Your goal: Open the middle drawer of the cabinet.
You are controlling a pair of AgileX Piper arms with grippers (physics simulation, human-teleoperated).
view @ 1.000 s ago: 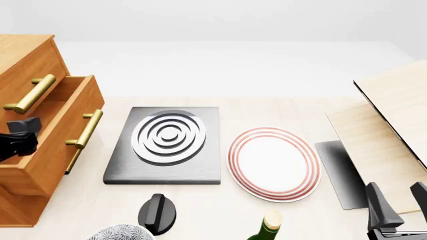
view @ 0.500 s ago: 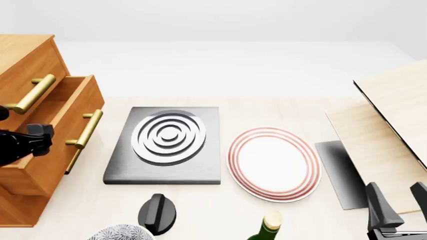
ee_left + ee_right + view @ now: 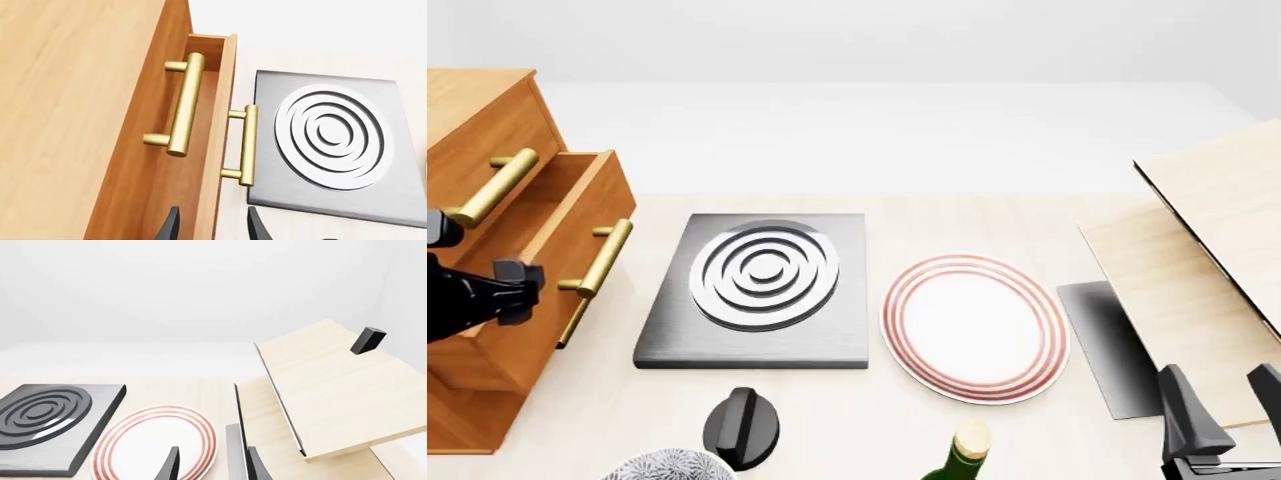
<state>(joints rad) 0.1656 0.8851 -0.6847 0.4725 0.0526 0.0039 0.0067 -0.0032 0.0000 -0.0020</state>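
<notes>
The cabinet [image 3: 481,110] stands at the table's left edge. Its middle drawer [image 3: 527,340] is pulled out, and the brass handle [image 3: 594,260] faces the table's middle. My left gripper [image 3: 510,282] hovers over the drawer's front board and is open. In the left wrist view the cabinet [image 3: 67,100] fills one side. There the left gripper [image 3: 212,227] straddles the front board of the middle drawer [image 3: 219,115], just short of the handle [image 3: 248,145]. My right gripper [image 3: 1224,405] is open and empty at the near right, and the right wrist view shows the same [image 3: 212,467].
A dark slab with concentric rings [image 3: 761,290] lies beside the drawer, then a red-rimmed plate [image 3: 974,325]. Along the near edge are a black knob [image 3: 743,425], a green bottle [image 3: 961,455] and a patterned bowl [image 3: 667,468]. A tilted pale wood board [image 3: 1214,230] stands at right.
My left gripper has drifted right and slightly toward the near side, from over the drawer's inside to its front board. The drawer and the right arm have not moved.
</notes>
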